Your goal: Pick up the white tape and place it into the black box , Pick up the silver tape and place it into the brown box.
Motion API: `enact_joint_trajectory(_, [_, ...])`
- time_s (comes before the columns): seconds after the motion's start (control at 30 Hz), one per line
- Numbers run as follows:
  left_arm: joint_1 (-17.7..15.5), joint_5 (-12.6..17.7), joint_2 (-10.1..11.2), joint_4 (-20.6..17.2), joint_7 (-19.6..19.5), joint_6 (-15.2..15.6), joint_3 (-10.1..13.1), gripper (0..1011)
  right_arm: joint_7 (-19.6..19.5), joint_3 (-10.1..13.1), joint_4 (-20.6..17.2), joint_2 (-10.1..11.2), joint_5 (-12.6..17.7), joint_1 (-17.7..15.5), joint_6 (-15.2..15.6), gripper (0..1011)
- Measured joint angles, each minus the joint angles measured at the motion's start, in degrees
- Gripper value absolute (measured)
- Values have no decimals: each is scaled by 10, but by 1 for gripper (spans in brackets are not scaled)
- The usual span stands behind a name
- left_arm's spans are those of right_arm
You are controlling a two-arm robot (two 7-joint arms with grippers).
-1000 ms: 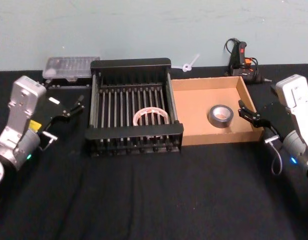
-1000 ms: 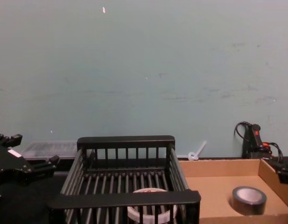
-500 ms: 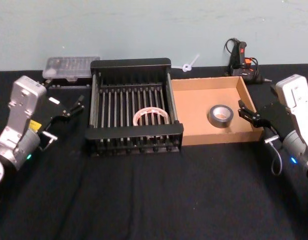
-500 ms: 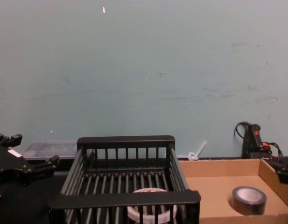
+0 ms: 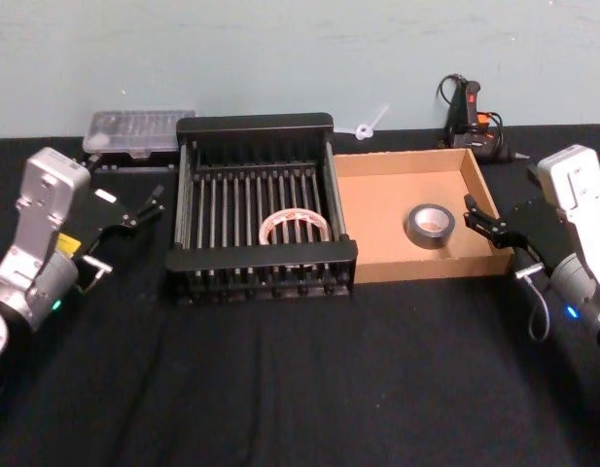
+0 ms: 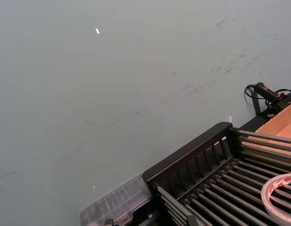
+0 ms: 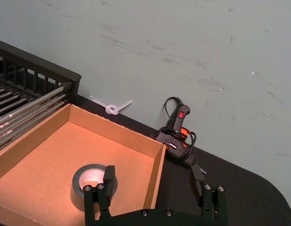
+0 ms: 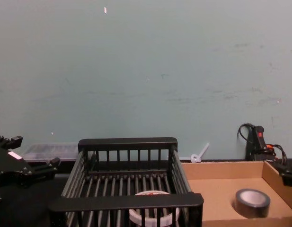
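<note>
White tape [image 5: 294, 228]: flat ring, lying on the barred floor of the black box [image 5: 263, 269], toward its near wall, right of centre. Faint red marking inside the ring. Nothing touches it.

Silver tape [image 5: 431, 225]: thick grey roll with pale core, lying flat in the brown box [image 5: 377, 216], right of centre, apart from all four walls.

Black box: slatted crate with solid rims, at desk centre; its right side stands against the left wall of the brown box.

Brown box: shallow cardboard tray, right of the crate.

Right claw [image 5: 486, 222]: hovering at the right wall of the brown box, near its front corner, fingers spread wide and holding nothing; in the right wrist view one finger [image 7: 109, 177] lies over the silver tape, the other outside the wall.

Left claw [image 5: 144, 208]: just left of the crate, off its left rim, fingers parted, empty.

Desk [image 5: 300, 389]: black cloth cover.

Clear plastic case [image 5: 138, 130]: behind the crate's left corner, by the wall.

Glue gun [image 5: 468, 115]: black with a red switch, corded, behind the tray's far right corner.

White plastic piece [image 5: 369, 124]: small, at the wall between the two boxes.
</note>
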Motion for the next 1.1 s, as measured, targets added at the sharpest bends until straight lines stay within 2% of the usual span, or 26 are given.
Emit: enact_joint_trajectory(1.1, [0, 0, 0, 0, 0, 0, 0, 1001, 0, 0, 0, 0, 0, 0, 0, 1002])
